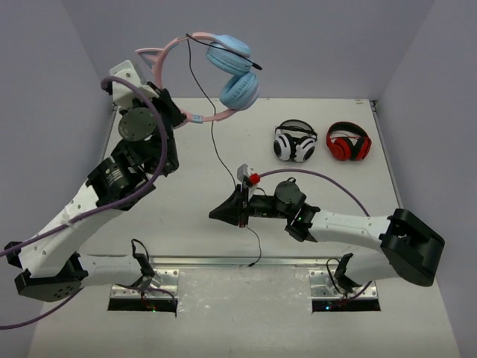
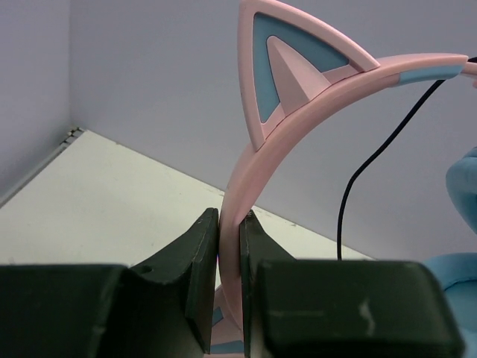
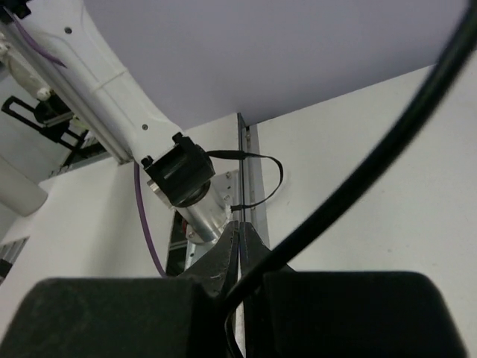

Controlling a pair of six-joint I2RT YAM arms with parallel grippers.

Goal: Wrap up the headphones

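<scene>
The headphones [image 1: 238,89] hang left of two headsets [image 1: 295,142] on the table [image 1: 190,171].

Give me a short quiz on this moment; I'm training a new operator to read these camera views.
1. True or false: the headphones lie on the table.
2. What is the right gripper shut on? A) the cable B) an earcup C) nothing
3. Which part of the headphones does the left gripper clamp?
Key: 1 false, they are held up off the table. 2 A. 3 the pink headband.
</scene>
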